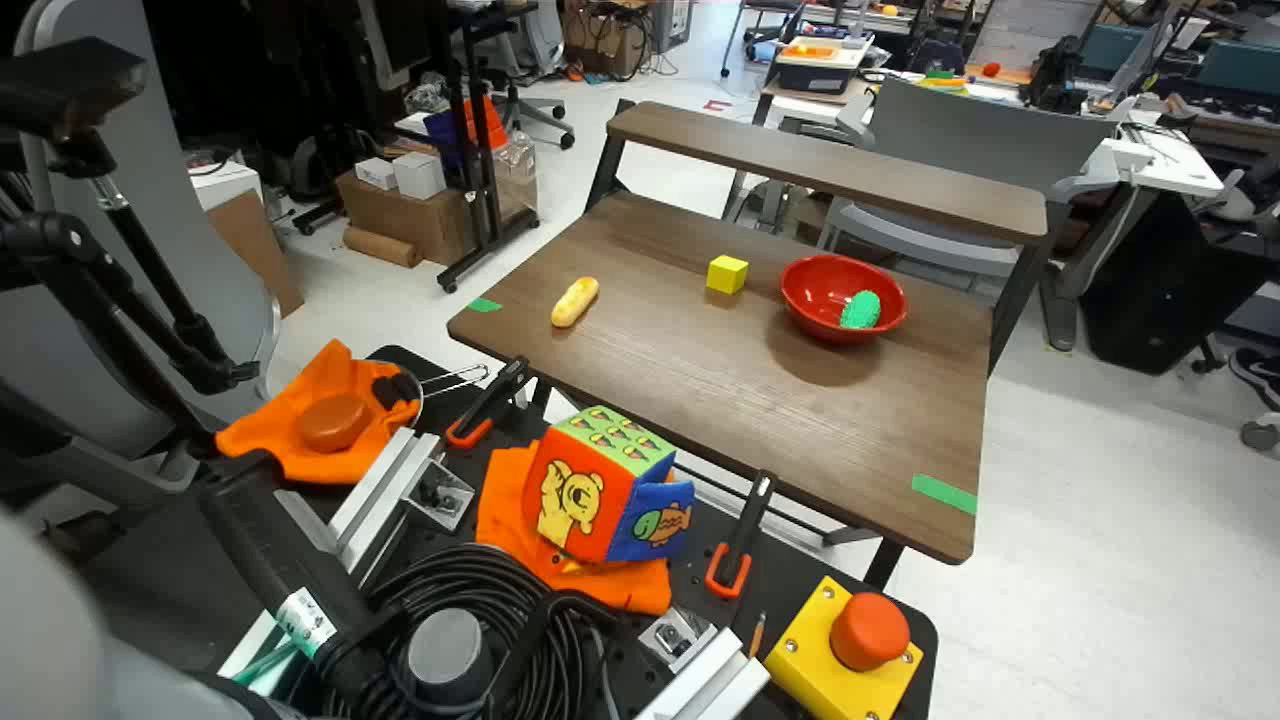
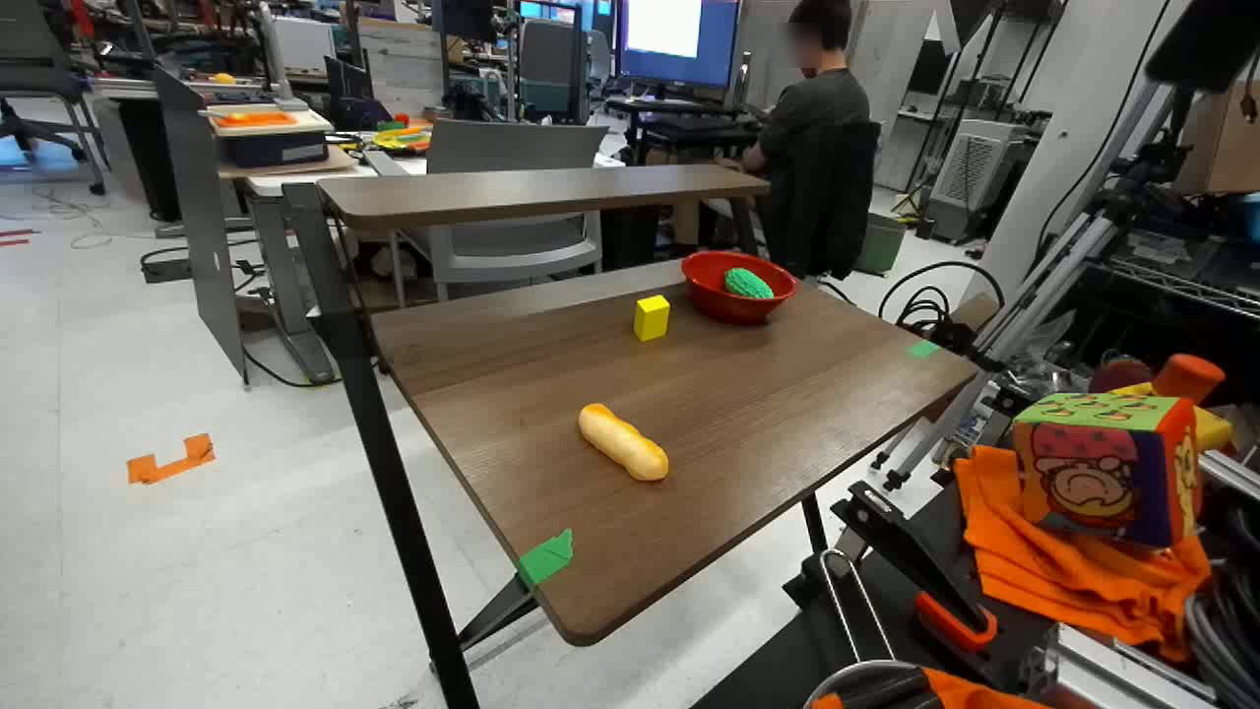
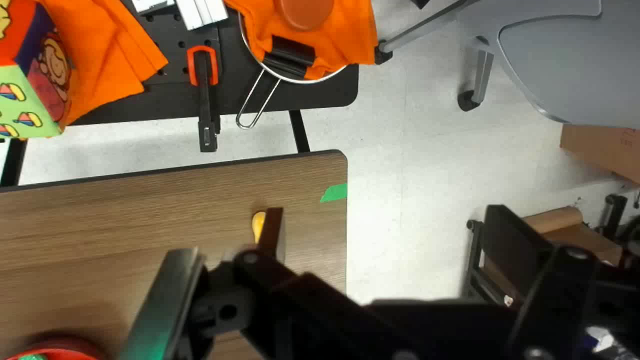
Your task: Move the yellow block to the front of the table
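Gripper (image 3: 390, 232) stands wide and unloaded, yellow block (image 1: 727, 274) sits toward the far side of the table (image 1: 680, 375), left of the red bowl (image 1: 812, 322); step judged pre-grasp approach, next move calling for travel to the block and lowering astride it.

the yellow block (image 1: 727, 274) is bright and boxy. it rests flat on the brown surface (image 1: 670, 355), in from its edges.
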